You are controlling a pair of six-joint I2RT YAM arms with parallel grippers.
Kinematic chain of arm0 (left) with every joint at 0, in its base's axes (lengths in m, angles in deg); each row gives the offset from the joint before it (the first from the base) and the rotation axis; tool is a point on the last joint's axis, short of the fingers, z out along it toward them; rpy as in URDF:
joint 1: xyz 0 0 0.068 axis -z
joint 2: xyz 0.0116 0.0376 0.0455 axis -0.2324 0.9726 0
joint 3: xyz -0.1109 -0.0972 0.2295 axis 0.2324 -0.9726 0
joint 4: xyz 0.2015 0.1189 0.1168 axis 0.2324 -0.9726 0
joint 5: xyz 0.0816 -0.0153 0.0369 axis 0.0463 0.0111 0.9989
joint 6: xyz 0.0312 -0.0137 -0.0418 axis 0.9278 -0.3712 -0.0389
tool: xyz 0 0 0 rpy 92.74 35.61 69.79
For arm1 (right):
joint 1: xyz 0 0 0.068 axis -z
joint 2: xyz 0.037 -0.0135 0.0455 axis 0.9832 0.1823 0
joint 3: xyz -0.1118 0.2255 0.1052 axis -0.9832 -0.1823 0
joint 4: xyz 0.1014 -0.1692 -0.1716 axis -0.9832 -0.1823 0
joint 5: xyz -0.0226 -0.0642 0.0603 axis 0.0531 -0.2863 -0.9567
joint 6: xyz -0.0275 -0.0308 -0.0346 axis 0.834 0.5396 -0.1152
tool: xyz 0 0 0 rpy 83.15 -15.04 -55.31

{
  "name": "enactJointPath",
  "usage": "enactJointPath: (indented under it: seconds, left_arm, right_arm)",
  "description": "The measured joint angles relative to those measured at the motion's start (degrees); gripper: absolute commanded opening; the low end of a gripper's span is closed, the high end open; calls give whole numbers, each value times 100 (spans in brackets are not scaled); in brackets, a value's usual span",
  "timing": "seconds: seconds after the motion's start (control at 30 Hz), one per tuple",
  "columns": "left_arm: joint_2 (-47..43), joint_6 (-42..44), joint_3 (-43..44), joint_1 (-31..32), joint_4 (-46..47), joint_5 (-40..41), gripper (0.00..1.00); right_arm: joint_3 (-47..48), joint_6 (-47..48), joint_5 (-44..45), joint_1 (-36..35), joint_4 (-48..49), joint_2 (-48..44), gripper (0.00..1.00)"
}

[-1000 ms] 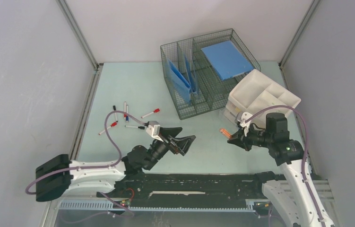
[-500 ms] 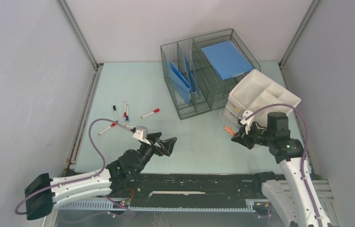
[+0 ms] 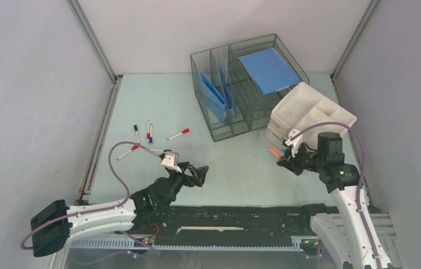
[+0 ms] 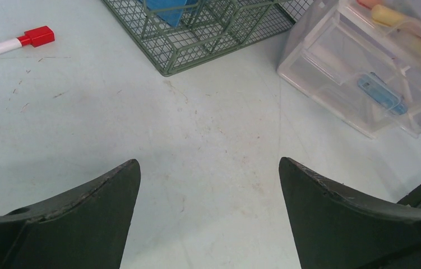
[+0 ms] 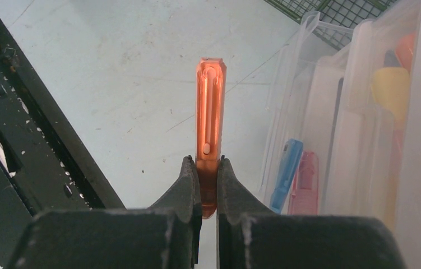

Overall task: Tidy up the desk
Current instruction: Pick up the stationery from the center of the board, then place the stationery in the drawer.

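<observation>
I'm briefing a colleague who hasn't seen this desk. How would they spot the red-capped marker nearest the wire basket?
Find the wire basket at the back of the pale green desk. Just left of its nearest corner lies a white marker with a red cap. It lies alone, while the other markers cluster further left.

We see only one end of the white, red-capped marker (image 4: 12,45). The right arm's black fingers (image 5: 188,185) hide from us the base of the translucent orange plastic clip (image 5: 210,112).
</observation>
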Motion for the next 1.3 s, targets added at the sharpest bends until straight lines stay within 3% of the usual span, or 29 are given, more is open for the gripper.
enactJointPath:
  seconds: [0.6,0.7,0.83,0.93,1.07,1.3]
  left_arm:
    - [-415,-221,2,0,-271,326,100]
    - [-450,-251,2,0,-334,372,100]
    - [-452,-262,2,0,-402,435,100]
    - [-457,-286,2,0,-455,455,100]
    - [-474,-299,2,0,-538,459,100]
    - [-629,-310,2,-177,-710,402,100]
  right_arm:
    - [-7,-201,986,-4,494,-4,0]
    - [-28,-232,1235,-4,597,-7,13]
    - [-87,-334,1513,-4,717,-2,46]
    - [-107,-393,1687,-9,772,11,64]
    - [-116,-496,1725,-33,765,-7,72]
    - [-118,-476,1325,-35,750,-249,73]
